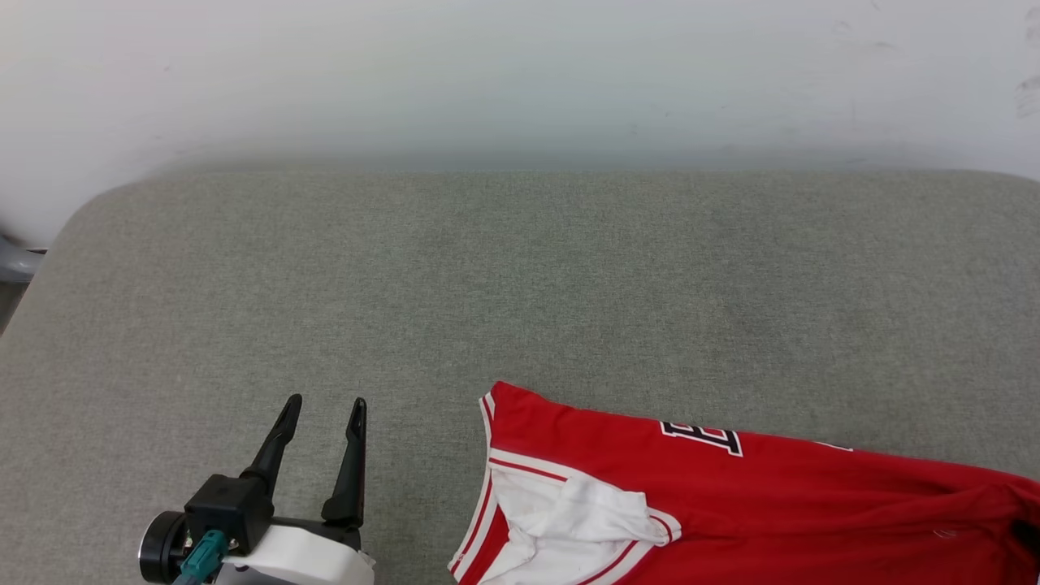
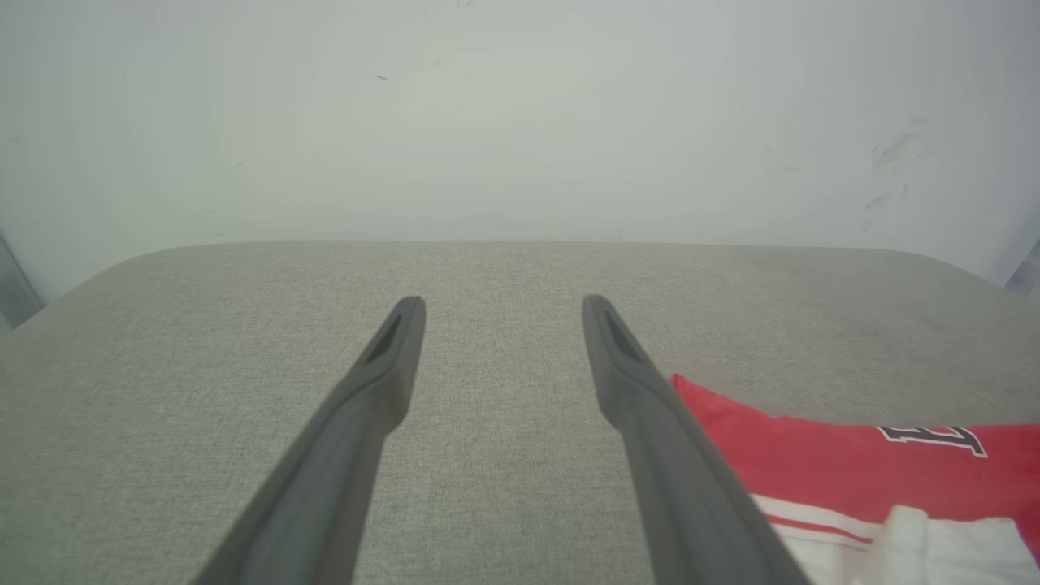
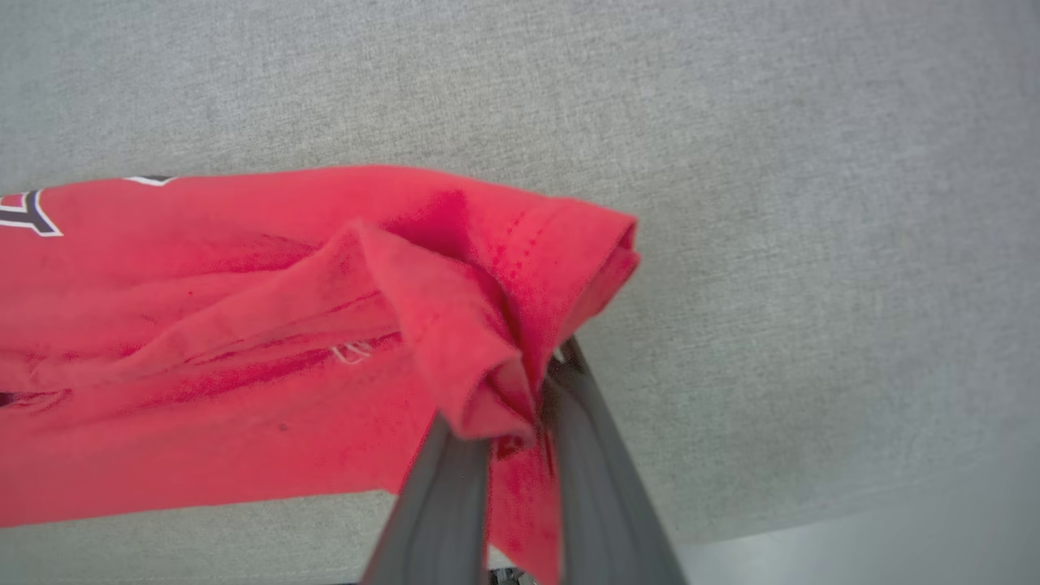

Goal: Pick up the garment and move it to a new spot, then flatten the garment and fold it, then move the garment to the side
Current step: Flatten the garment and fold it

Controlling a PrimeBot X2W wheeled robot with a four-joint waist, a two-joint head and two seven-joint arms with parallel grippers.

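The garment, a red jersey with a white sleeve, striped trim and dark outlined lettering, lies at the lower right of the grey table. In the right wrist view my right gripper is shut on a bunched red corner of the garment, which hangs lifted above the table. My left gripper stands open at the lower left, nothing between its fingers, a short way left of the jersey's striped corner. The left wrist view shows the garment just right of my left gripper.
A pale wall rises right behind the table's rounded far edge. Bare grey cloth surface spreads across the middle and left. A grey object pokes in at the far left edge, beyond the table's corner.
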